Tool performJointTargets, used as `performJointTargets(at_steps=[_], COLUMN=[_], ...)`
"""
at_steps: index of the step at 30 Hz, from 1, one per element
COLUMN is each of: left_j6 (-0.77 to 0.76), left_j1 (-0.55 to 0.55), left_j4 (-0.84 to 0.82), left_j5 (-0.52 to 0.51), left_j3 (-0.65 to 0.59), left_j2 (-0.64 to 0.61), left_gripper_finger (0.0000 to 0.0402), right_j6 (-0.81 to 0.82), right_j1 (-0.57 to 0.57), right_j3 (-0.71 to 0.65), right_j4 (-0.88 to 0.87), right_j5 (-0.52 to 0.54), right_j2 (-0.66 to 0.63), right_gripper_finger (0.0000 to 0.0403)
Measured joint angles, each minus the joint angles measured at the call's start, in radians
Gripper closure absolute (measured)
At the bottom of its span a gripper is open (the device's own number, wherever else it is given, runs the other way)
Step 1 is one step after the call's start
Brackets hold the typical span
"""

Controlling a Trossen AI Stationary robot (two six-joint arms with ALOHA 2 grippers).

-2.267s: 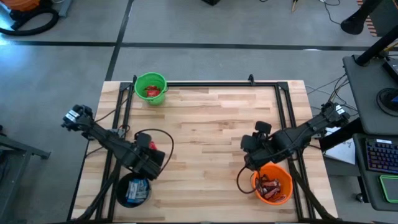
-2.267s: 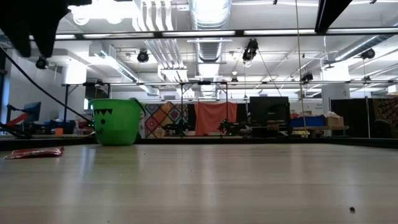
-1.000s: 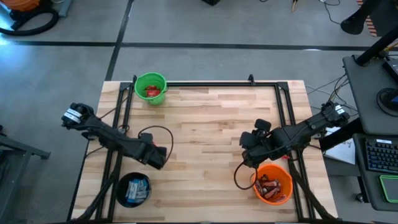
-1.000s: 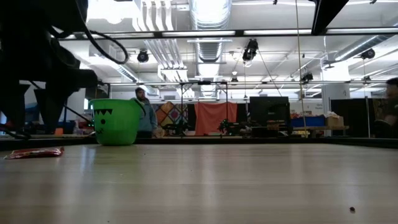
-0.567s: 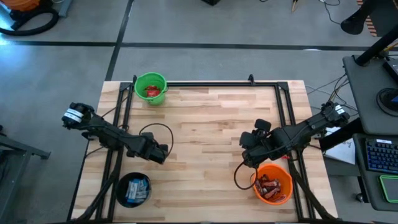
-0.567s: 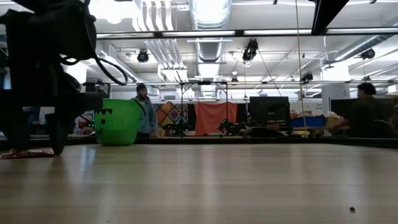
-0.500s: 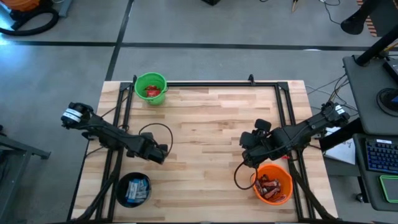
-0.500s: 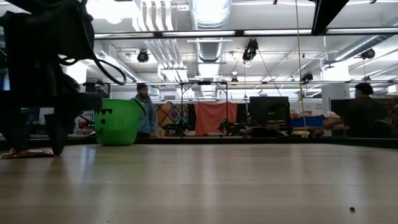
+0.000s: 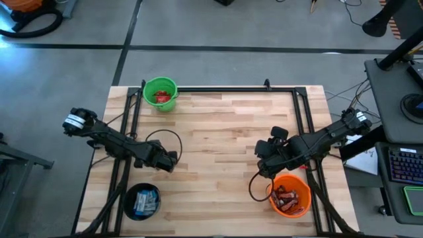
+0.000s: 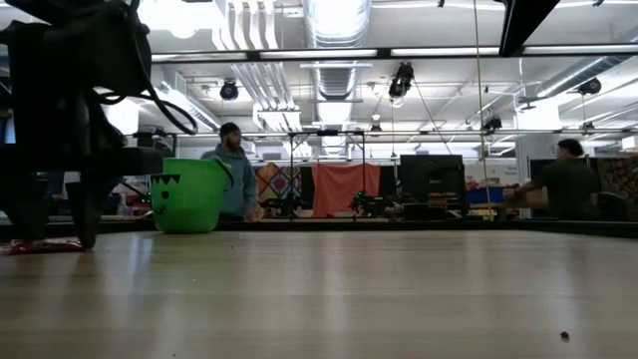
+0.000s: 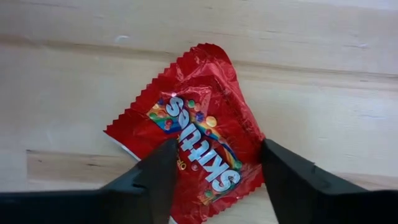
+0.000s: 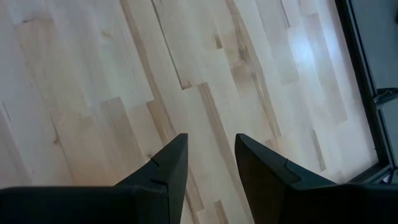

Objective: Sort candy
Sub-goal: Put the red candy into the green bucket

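Left gripper (image 11: 214, 177) down on table (image 11: 323, 74), fingers apart, straddling 1 red candy packet (image 11: 196, 134); not clamped.

Red candy packet (image 11: 199, 152) is crinkly glossy foil with zigzag-cut edges. The surface (image 9: 225, 132) is pale wood planks, smooth with a slight sheen; green bucket (image 10: 186, 195) looks like shiny plastic.

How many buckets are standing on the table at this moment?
3: a green bucket at the far left corner, a black bucket at the near left edge, and an orange bucket at the near right, beside the right arm.
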Motion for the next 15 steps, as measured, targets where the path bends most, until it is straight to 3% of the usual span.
performJointTargets(at_steps=[5,15], left_j6=[-0.021,-0.023], left_j1=[0.001,0.001], left_j4=[0.002,0.005], left_j5=[0.002,0.011], left_j3=[0.002,0.002], left_j2=[0.000,0.001], left_gripper_finger=[0.0272,0.0296], right_j6=[0.000,-0.001], right_j1=[0.000,0.000], right_j3=[0.000,0.000], right_j4=[0.000,0.000], right_j5=[0.000,0.001], right_j2=[0.000,0.000], right_gripper_finger=[0.0277,0.0277])
